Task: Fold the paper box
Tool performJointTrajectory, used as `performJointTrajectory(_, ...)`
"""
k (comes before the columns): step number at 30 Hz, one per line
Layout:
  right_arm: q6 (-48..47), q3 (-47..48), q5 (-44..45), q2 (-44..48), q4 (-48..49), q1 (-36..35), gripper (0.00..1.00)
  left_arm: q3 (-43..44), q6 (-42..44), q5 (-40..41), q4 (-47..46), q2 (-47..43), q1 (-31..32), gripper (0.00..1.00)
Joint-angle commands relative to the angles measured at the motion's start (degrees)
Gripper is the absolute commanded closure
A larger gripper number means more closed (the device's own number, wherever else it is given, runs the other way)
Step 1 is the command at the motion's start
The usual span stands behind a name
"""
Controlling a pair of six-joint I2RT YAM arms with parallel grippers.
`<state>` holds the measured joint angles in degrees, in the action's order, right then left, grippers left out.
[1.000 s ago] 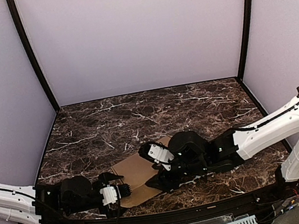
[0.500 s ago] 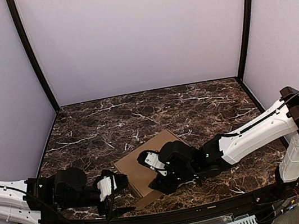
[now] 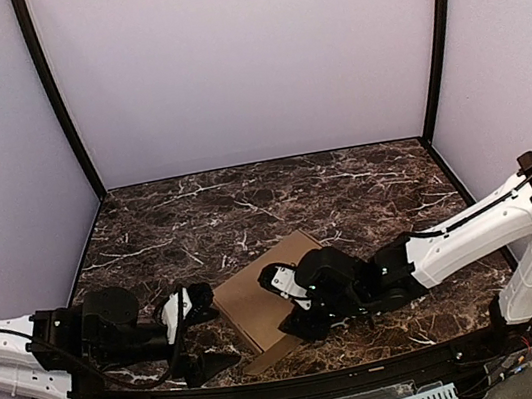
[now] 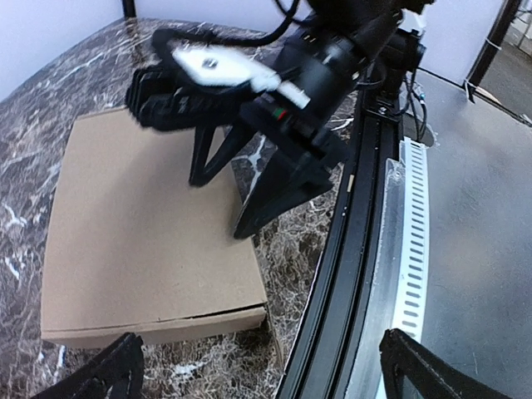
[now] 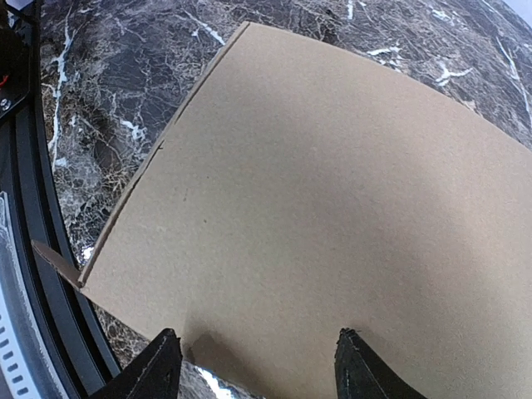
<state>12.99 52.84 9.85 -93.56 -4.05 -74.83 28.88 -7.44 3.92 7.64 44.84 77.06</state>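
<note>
The box (image 3: 256, 297) lies flat on the counter (image 3: 246, 203) with one side flap still sticking out, directly beneath the right tool (image 3: 296, 322). The right tool is partly open, with both fingertips pointing down at the lid near its edge; contact cannot be confirmed. The left tool (image 3: 212, 335) is spread and grips nothing. The box lies just ahead of it, not touching.

Your top view looks down over the whole surface (image 3: 246, 203) from high beyond the near side of the paper box (image 3: 256, 297). Your left wrist view sits low beside the box, facing the right claw (image 4: 216, 208). Your right wrist view hangs close above the box. All three share it.
</note>
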Motion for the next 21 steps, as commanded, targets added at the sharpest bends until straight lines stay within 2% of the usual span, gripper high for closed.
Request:
performJointTrajectory(1,1.4,-1.6,2.7,5.3,-3.2,0.8,0.38,1.1,-12.6,4.4,3.1,2.8,0.2,0.01)
performJointTrajectory(4,0.3,-1.6,2.7,7.6,-3.9,1.5,0.37,0.8,-22.1,6.7,3.0,3.5,0.2,0.01)
performJointTrajectory(12,-3.8,-2.0,-0.7,13.1,-6.7,3.1,0.41,-1.2,-37.8,7.6,2.2,0.4,0.1,0.01)
performJointTrajectory(16,-3.2,-5.1,-7.0,16.8,-3.8,1.3,0.43,3.6,-38.9,13.2,13.2,1.7,-2.1,0.02)
performJointTrajectory(21,3.4,-8.9,-3.8,18.7,0.1,-4.7,0.41,10.0,-30.3,16.0,17.9,7.3,-8.9,0.02)
